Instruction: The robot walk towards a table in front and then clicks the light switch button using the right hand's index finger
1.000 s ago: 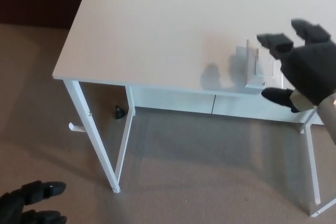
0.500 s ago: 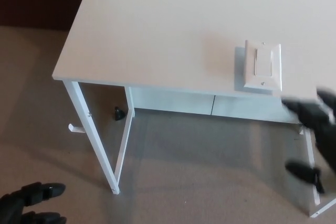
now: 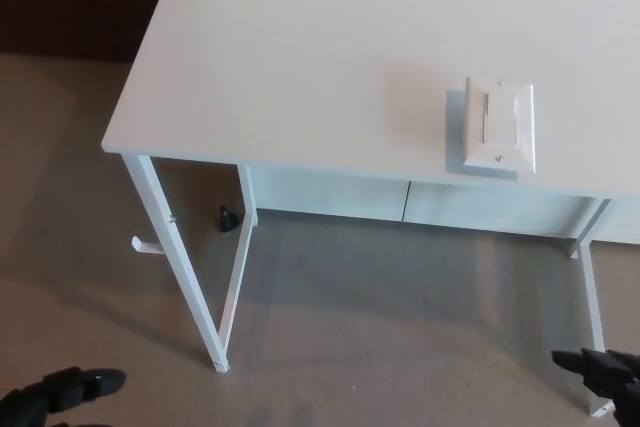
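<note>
Right hand [image 3: 605, 379] shows only as a few black fingertips at the lower right corner of the head view, low over the carpet and well clear of the bench [image 3: 300, 57]; so little of it is in frame that I cannot tell whether it is spread or closed, and nothing is seen in it. At the lower left corner the left hand [image 3: 55, 392] is likewise cut off by the picture's edge, a dark knuckled shape above the floor, its state not readable either. The light switch [image 3: 499, 125], a white plate with a rocker in its middle, lies flat on the white bench top toward the right, close to the near edge, with neither hand near it. Under the bench, a small black object [image 3: 229, 216] sits on the carpet [image 3: 400, 317] beside the inner left leg.
</note>
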You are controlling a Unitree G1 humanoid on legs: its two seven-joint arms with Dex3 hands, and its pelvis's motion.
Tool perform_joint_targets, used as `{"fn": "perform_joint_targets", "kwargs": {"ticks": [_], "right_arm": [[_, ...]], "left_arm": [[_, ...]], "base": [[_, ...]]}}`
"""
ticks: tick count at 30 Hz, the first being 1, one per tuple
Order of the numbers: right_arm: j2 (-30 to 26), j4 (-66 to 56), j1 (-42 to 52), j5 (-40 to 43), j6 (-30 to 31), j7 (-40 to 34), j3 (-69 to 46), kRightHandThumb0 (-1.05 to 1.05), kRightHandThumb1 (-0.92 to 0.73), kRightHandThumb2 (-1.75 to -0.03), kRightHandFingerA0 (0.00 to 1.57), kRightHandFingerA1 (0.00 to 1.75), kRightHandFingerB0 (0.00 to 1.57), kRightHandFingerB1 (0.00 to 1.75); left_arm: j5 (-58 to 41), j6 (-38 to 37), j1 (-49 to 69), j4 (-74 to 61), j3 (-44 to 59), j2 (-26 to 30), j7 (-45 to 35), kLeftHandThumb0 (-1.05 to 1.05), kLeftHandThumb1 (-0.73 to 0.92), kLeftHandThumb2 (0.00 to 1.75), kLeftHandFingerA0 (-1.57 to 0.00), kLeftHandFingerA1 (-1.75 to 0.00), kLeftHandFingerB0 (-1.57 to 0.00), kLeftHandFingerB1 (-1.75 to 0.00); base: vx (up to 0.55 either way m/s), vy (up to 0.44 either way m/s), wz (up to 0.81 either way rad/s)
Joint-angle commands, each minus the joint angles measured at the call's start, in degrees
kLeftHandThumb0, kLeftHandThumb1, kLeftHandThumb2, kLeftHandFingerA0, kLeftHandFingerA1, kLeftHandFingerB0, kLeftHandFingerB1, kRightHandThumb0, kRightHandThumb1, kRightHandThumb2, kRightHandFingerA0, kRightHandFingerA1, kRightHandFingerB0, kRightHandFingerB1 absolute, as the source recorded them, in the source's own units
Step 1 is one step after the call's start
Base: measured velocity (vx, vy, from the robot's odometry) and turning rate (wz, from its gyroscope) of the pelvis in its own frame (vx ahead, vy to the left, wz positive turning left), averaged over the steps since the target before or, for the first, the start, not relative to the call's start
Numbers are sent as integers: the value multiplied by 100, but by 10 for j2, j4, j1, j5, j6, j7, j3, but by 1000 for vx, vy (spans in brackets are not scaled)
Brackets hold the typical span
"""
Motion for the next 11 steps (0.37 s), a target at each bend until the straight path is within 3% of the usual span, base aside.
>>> {"fn": "perform_joint_targets", "kwargs": {"ticks": [1, 2, 3, 5, 6, 11], "right_arm": [[8, 11, 8, 87, 6, 49, -21, -61, -78, -67, 8, 24, 14, 28], [10, 16, 6, 97, 6, 55, -25, -61, -78, -66, 9, 25, 14, 28], [9, 17, 6, 102, 6, 58, -29, -66, -63, -88, 5, 33, 7, 35], [9, 23, 5, 105, 1, 57, -30, -66, -62, -88, 5, 33, 7, 35], [10, 18, 6, 108, 4, 59, -32, -59, -78, -63, 7, 29, 13, 28], [6, 13, 10, 108, 2, 62, -30, -59, -79, -63, 8, 28, 13, 28]], "left_arm": [[7, -22, 5, 7, 1, 3, 3, -19, 62, 58, -45, -42, -40, -39], [9, -21, 5, 6, 0, 4, 4, -20, 62, 58, -45, -42, -40, -39], [10, -18, 3, 7, -1, 2, 5, -20, 61, 58, -45, -42, -39, -39], [10, -18, 3, 7, -1, 1, 7, -21, 61, 58, -46, -43, -40, -39], [9, -18, 1, 9, 0, 0, 7, -21, 61, 58, -46, -43, -40, -39], [11, -12, 5, 0, 0, -1, 7, -22, 61, 58, -45, -42, -40, -39]], "base": [[0, 0, 0], [0, 0, 0], [0, 0, 0], [0, 0, 0], [0, 0, 0], [0, 0, 0]]}}
